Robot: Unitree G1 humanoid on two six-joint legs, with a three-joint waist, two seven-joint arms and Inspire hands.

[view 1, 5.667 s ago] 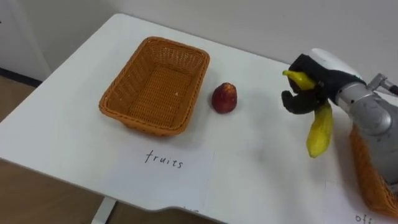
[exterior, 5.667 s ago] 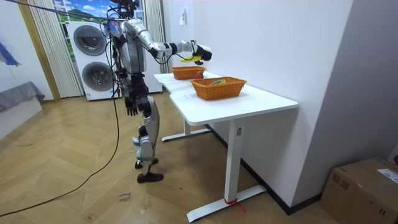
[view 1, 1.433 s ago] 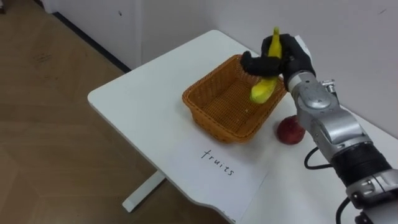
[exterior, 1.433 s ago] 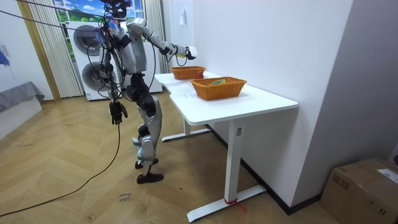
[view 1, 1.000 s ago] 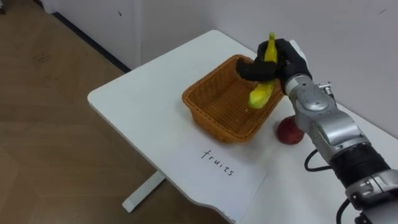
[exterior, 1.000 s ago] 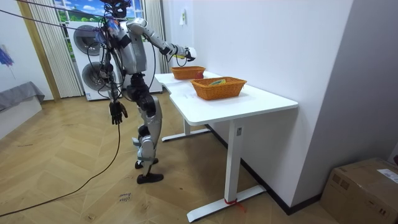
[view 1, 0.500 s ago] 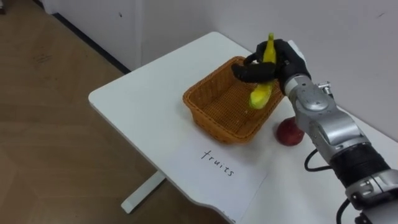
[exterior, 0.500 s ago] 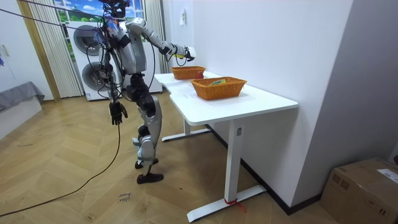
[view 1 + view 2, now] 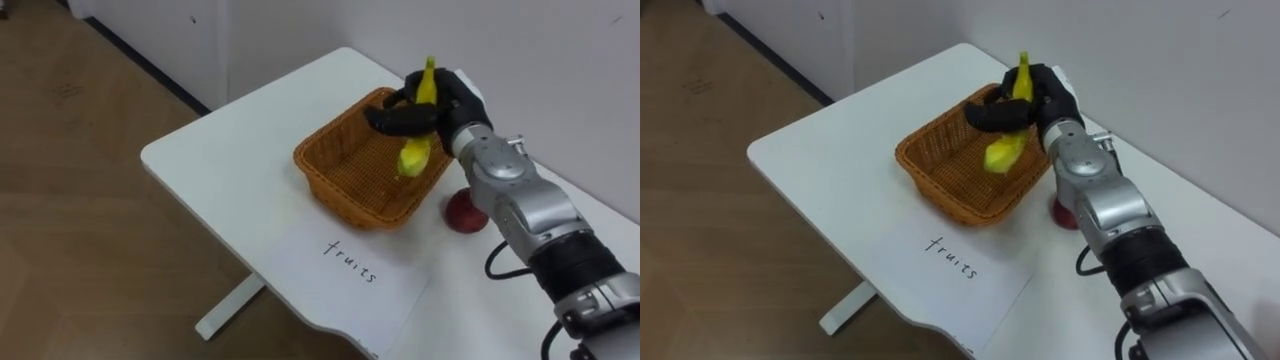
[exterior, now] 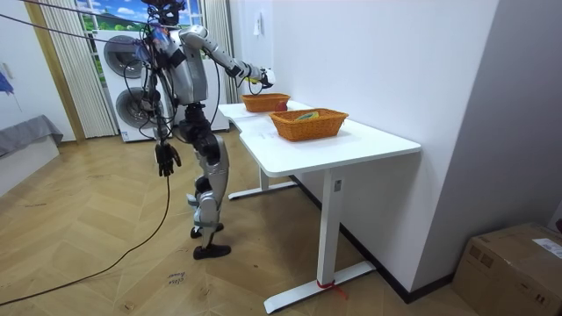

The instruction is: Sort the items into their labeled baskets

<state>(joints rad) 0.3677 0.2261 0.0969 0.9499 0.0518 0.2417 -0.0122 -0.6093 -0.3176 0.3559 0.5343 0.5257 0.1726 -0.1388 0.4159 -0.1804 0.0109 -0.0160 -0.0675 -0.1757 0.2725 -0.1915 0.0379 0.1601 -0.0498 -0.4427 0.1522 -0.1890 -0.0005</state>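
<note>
White table [image 9: 220,160] by a white wall. Right hand [image 9: 452,100] up over the far side of the brown basket [image 9: 335,195], fingers curled round a yellow banana [image 9: 415,155]. Banana hanging just above the basket's inside. Red apple [image 9: 460,213] on the table just beside the basket, on its right. Paper sheet [image 9: 350,270] with writing at the near edge. Left hand [image 10: 163,160] hanging low beside the body.
</note>
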